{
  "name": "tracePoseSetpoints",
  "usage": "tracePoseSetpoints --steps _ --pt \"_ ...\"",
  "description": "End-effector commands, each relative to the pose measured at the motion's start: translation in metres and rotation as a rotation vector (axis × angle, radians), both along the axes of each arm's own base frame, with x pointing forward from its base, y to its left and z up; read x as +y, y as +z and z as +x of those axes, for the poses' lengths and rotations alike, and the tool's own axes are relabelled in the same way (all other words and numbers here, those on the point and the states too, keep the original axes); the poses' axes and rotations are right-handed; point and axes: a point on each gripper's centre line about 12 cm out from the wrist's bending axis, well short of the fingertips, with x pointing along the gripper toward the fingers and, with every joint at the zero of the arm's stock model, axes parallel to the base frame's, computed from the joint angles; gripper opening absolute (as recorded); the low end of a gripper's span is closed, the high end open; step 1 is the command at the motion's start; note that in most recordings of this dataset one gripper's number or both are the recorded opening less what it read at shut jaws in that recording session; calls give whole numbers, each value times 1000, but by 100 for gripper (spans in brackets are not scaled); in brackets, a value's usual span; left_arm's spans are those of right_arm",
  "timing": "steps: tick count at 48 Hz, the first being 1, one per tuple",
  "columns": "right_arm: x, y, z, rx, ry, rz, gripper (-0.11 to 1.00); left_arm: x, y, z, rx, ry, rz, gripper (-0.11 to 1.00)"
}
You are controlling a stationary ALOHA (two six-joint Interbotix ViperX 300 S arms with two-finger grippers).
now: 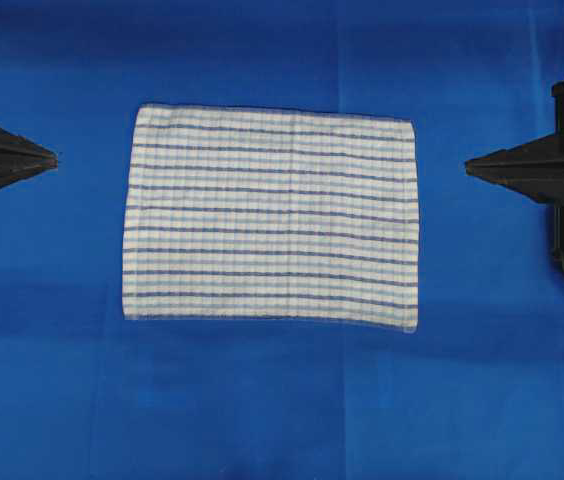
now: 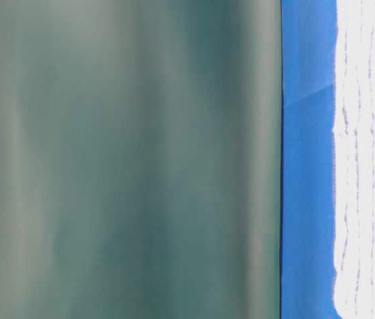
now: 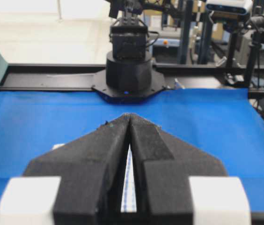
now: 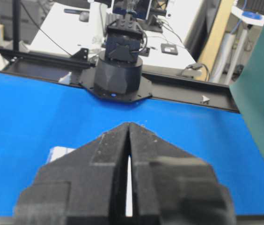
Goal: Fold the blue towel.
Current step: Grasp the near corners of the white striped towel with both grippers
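Observation:
The blue towel [image 1: 272, 218], white with thin blue stripes, lies spread flat in the middle of the blue table covering [image 1: 282, 400]. My left gripper [image 1: 55, 157] is shut at the left edge, its tips pointing at the towel's left side, well short of it. My right gripper [image 1: 467, 168] is shut too, a short way off the towel's right edge. In the left wrist view the closed gripper [image 3: 129, 116] hides most of the towel; a strip of the towel [image 3: 129, 187] shows behind the fingers. The right wrist view has its gripper [image 4: 128, 124] closed, with a towel corner [image 4: 59, 152] at the left.
The opposite arm's base [image 3: 128, 70] stands at the far table edge in the left wrist view, and the other base [image 4: 120, 70] in the right wrist view. A green backdrop [image 2: 127, 159] fills most of the table-level view.

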Motion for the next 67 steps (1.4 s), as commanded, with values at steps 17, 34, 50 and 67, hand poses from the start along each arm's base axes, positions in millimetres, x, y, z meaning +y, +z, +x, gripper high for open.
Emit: tracePoseSetpoints --steps 17,34,50,67 --pt "-20 -17 19 190 -95 77 0 22 -16 23 98 105 -34 0" --pt "-72 -76 37 420 -318 206 11 76 -81 52 367 304 -87 14" --pt "-110 -150 46 628 -455 285 77 118 -146 60 540 432 -139 78" --pt "-122 -200 46 712 -513 322 71 140 -199 64 625 493 -173 74"
